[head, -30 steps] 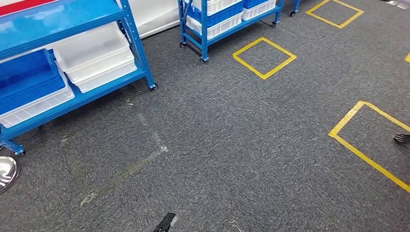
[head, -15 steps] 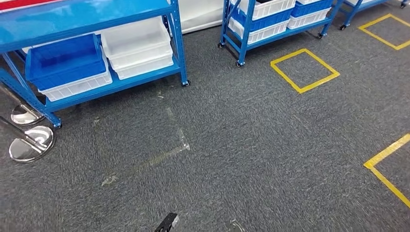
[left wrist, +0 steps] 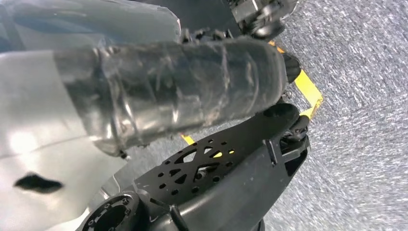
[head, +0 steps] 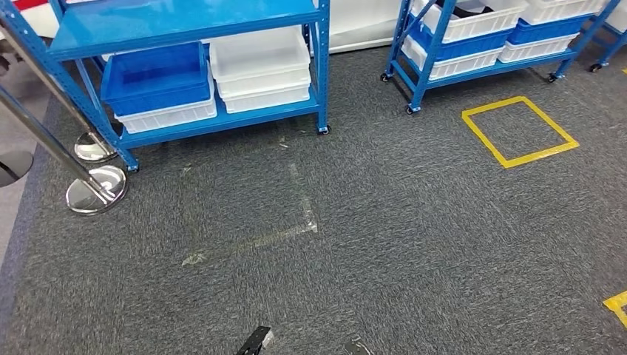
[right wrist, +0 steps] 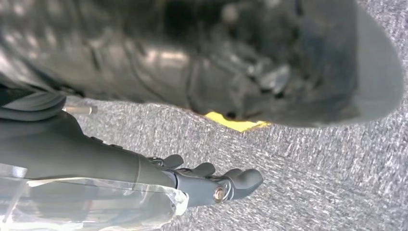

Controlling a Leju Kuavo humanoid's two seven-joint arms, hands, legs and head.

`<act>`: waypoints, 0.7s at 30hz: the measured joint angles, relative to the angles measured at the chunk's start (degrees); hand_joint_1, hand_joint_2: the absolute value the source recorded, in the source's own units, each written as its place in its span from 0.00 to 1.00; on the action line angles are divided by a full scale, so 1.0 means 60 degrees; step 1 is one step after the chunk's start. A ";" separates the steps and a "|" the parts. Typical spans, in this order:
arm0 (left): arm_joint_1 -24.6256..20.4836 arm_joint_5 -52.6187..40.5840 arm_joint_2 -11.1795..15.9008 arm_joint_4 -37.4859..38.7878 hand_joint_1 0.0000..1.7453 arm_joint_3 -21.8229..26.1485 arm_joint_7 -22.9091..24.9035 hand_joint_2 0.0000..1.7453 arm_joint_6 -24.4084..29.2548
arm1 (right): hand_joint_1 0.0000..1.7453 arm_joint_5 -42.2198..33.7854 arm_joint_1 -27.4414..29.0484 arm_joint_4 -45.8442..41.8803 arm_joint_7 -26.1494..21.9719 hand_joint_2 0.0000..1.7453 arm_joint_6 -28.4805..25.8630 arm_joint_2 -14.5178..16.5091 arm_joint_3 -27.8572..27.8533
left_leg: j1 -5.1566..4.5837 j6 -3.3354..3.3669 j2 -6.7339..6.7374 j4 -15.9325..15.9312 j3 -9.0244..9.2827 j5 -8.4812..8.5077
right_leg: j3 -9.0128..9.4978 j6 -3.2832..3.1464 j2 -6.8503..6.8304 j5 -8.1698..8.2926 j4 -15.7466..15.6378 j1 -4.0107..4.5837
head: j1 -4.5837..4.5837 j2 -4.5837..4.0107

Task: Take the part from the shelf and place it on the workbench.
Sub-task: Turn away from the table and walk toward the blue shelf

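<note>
Shelf [head: 185,22] cut off at top; blue and white bins [head: 211,78] below, contents hidden. Left hand [left wrist: 183,96] blurred, grasp unclear. Right hand [right wrist: 207,180] hangs released.

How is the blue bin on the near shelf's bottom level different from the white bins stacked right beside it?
The blue bin is a saturated blue, while the white bins are pale and slightly translucent. The blue bin sits singly on top of another white bin; the white bins beside it form a stack of the same colour. In the head view the blue bin lies left of the stack. Both are open-topped rectangular bins on the blue shelf's lowest level.
</note>
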 joint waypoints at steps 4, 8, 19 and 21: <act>0.0039 0.0002 -0.0007 -0.0001 0.00 0.0000 -0.0005 0.00 0.0022 | 0.00 -0.0030 -0.0050 -0.0025 0.0023 0.00 0.0008 -0.0003 0.0007 | 0.0092 0.0261 -0.0421 -0.0245 0.0154 0.0052 | -0.0059 0.0158 0.0326 -0.0371 0.0414 -0.0022 | 0.0076 0.0000; 0.0047 0.0006 -0.0033 -0.0005 0.00 0.0000 -0.0005 0.00 0.0036 | 0.00 -0.0081 0.0000 -0.0021 0.0026 0.00 0.0007 -0.0015 0.0029 | 0.0105 0.0395 -0.0889 -0.0273 0.0211 0.0022 | -0.1335 0.0195 0.0959 -0.1068 0.2620 -0.0037 | 0.0151 -0.0001; 0.0082 0.0038 -0.0045 -0.0010 0.00 -0.0002 -0.0005 0.00 0.0039 | 0.00 -0.0100 -0.0009 -0.0013 0.0137 0.00 -0.0008 -0.0032 0.0066 | 0.0162 -0.0079 -0.1465 0.0397 -0.0148 -0.0337 | -0.0571 -0.0086 0.1342 0.0388 0.0194 -0.0152 | 0.0108 -0.0001; 0.0030 0.0053 -0.0046 -0.0013 0.00 -0.0004 -0.0007 0.00 0.0046 | 0.00 -0.0128 -0.0003 -0.0012 0.0176 0.00 -0.0039 -0.0032 0.0066 | 0.0153 -0.0161 -0.0938 0.1409 -0.0645 -0.0809 | -0.0502 -0.0164 0.1130 0.0365 0.0155 -0.0141 | 0.0054 -0.0001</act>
